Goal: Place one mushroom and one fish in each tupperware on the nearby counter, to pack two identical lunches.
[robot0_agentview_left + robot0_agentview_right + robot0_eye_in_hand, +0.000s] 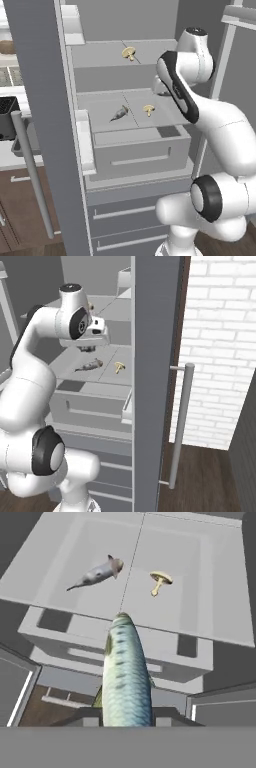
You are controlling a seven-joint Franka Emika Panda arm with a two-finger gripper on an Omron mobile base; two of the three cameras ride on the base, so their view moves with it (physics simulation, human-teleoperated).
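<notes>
Gripper (127, 714) clenched on a fish (126, 672), jaws closed on its body, fish sticking out forward along the fingers, scaly blue-green flank up. Held lengthwise, probably so it clears the fridge opening. Hangs just above and in front of a fridge shelf (200, 597).

Ahead of the hand, on that shelf: second fish (97, 573) lying on its side, up and to the left; mushroom (160, 582) beside it, up and to the right, apart from the fish. Both left for later trips, judging by the task. Higher shelf past the arm carries another mushroom (129, 53). Below the hand: pale fridge drawer (140, 155) with a slot handle.

Further out: open fridge door (40, 125) with long grey bar handle (32, 170) off to one side, white brick wall (220, 331) off to the other, dark wood floor below. Beyond the door, edge of a counter (12, 157) over brown cabinets. Tupperware not made out here. Packing barely started: first item in hand, nothing delivered.
</notes>
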